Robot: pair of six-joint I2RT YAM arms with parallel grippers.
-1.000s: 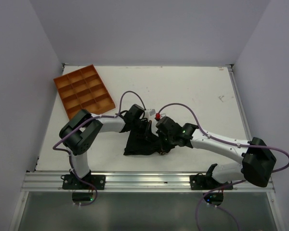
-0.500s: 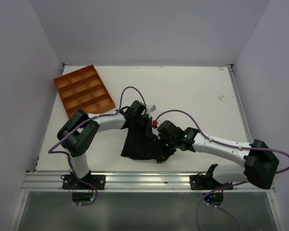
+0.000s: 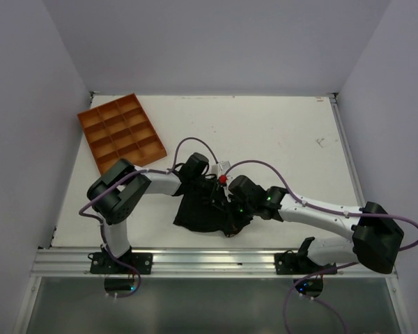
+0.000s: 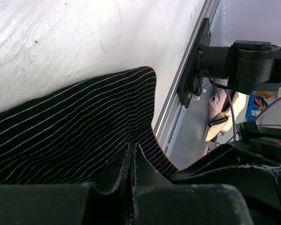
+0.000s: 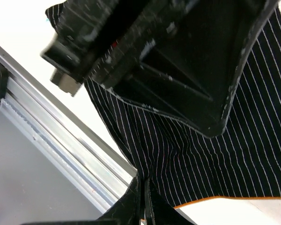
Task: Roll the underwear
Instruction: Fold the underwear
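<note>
No legible text, label, brand, number or sign appears in any view. The underwear (image 4: 75,136) carries only thin pale pinstripes and an orange-brown edge line. The small dark marks on the counter (image 3: 265,125) at the upper right of the top view are too faint to read.

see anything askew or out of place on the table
The underwear is a lopsided, wrinkled heap near the front edge of the table, pinched by the left hand and right hand, neither flat nor rolled. The orange tray sits skewed to the table edges.
</note>
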